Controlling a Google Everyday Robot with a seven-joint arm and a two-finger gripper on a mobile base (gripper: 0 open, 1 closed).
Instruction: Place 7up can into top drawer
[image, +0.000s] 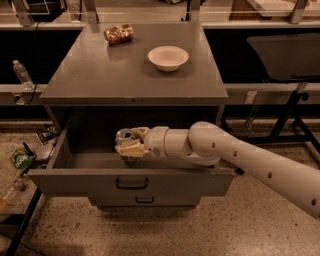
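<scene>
Fingers (133, 150) of the gripper (125, 145) release the 7up can (123, 135) low inside the open top drawer (200, 182). Placing looks nearly done; the fingers are still opening.

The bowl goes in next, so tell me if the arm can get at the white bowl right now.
Probably not yet: the claw sits low in the open top drawer, releasing the 7up can; the white bowl stands unobstructed above.
</scene>
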